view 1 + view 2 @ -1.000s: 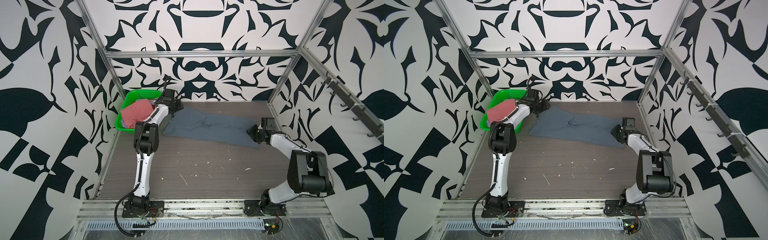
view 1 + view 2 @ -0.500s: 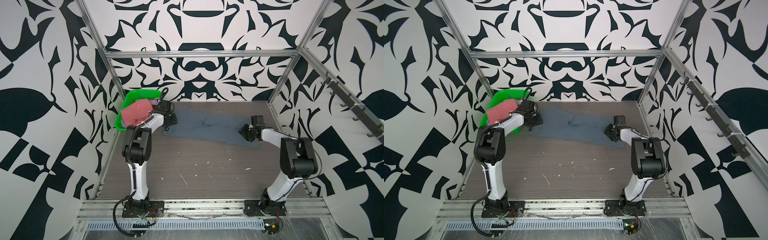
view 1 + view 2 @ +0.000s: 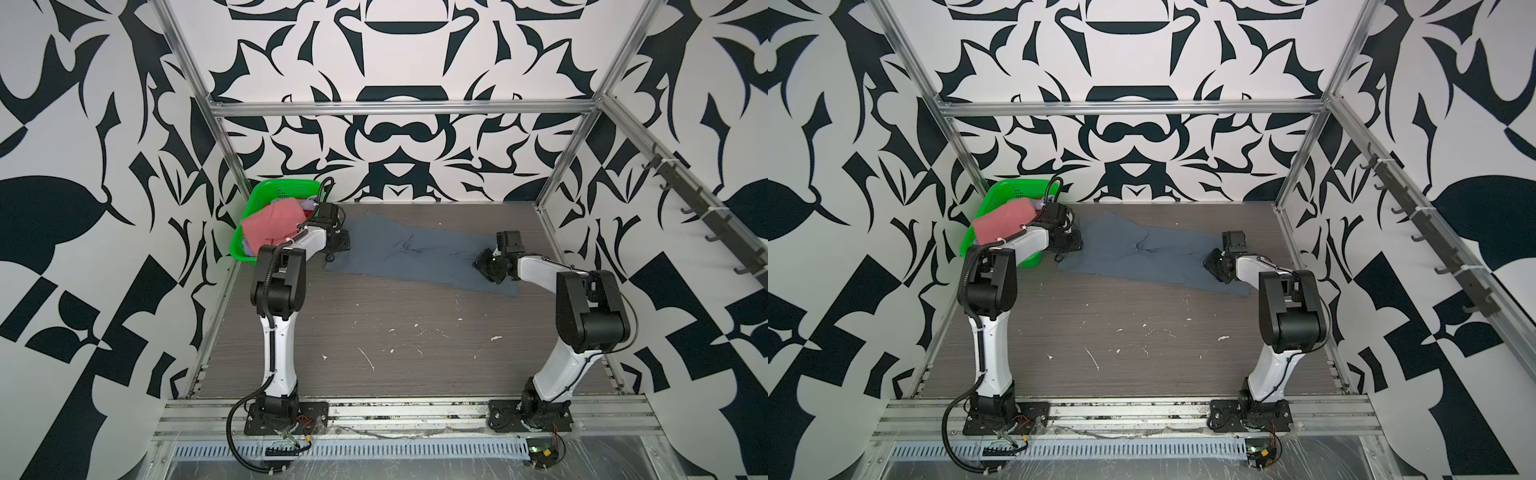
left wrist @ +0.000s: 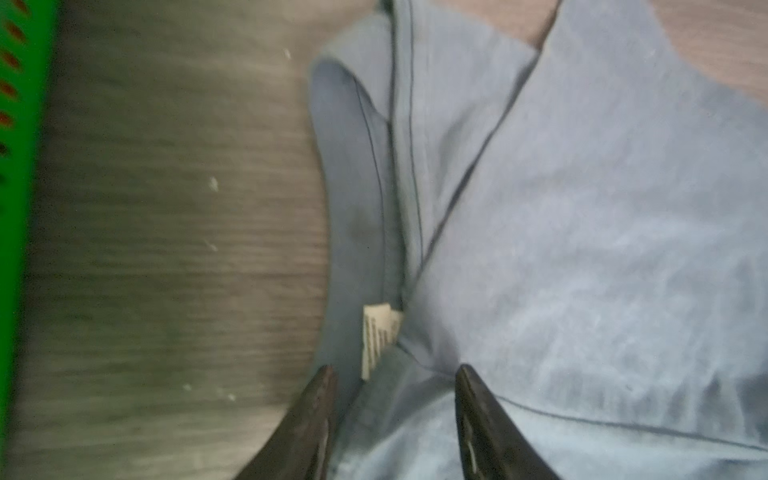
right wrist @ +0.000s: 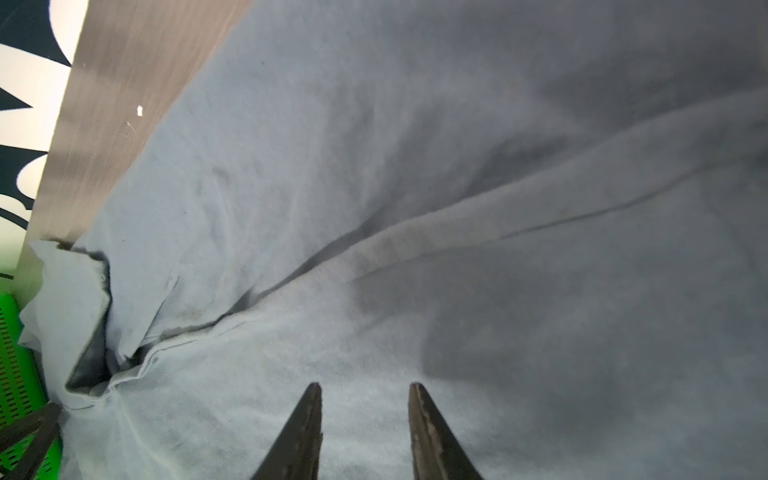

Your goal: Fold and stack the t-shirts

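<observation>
1. Left gripper (image 4: 395,370): jaws part-way apart, tips low over the basket-side end of the slate blue-grey t-shirt (image 3: 415,255), beside its white label (image 4: 376,338); no pinch visible.
2. Right gripper (image 5: 365,386): jaws narrowly apart over the opposite end.
3. Shirt lies spread and creased on the table (image 3: 415,345); salmon pink t-shirt (image 3: 272,224) heaped in green basket (image 3: 282,186).
</observation>
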{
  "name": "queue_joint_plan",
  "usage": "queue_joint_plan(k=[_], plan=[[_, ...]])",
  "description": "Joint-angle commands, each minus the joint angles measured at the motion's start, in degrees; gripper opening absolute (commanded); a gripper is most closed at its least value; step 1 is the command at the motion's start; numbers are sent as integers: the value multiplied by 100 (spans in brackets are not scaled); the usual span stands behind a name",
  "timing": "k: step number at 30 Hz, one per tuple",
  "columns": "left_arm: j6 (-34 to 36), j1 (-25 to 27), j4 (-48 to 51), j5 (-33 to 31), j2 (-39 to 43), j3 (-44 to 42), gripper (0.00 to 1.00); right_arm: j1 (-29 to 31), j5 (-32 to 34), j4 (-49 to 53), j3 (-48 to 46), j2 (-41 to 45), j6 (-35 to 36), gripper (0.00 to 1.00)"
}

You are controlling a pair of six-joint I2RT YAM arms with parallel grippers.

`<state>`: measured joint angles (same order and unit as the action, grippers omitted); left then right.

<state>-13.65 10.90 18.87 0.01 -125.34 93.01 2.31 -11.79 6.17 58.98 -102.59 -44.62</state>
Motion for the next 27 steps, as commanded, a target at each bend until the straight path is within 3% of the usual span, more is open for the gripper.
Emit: queue_joint_plan(k=[1, 12, 27], plan=[[303, -17, -226, 207, -201, 222, 49, 17, 55, 77, 120, 41, 46, 38], [377, -10, -122, 391, -395, 332, 38, 15, 133, 237, 466, -124, 45, 38], [427, 35, 0, -48, -80, 101, 5, 11, 10, 7, 1092, -893, -328, 37]])
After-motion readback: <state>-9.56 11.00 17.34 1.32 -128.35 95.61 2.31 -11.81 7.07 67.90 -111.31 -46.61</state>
